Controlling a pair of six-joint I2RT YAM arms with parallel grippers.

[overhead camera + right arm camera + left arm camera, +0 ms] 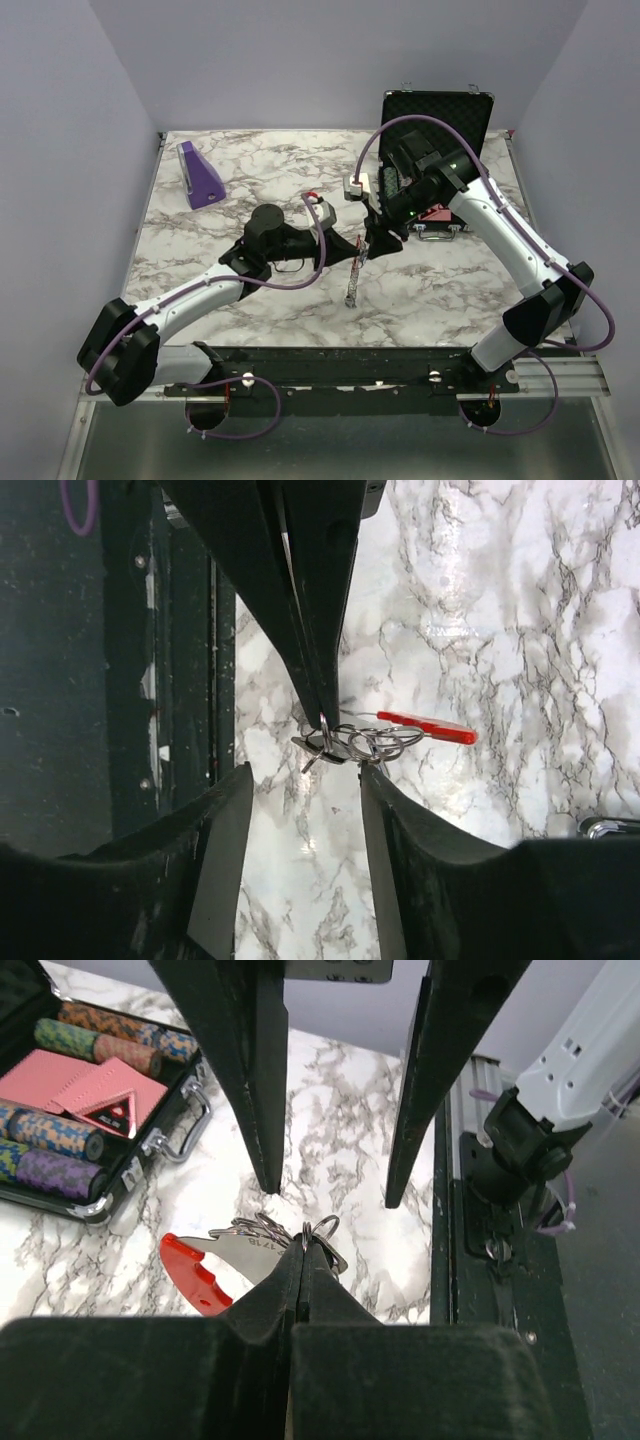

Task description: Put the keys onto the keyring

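My left gripper is shut on a thin metal ring of the keyring, held above the table. The keyring's red clip and its silver plate stick out to the left of my left fingertips. In the right wrist view the red clip and several looped rings hang from the left fingers. A small silver key hangs at the rings. My right gripper is open, its fingers on either side of the rings, touching nothing that I can tell. Blue-headed keys are out of view.
An open black case of poker chips stands at the back right; it also shows in the left wrist view. A purple wedge block stands at the back left. The black rail runs along the near edge.
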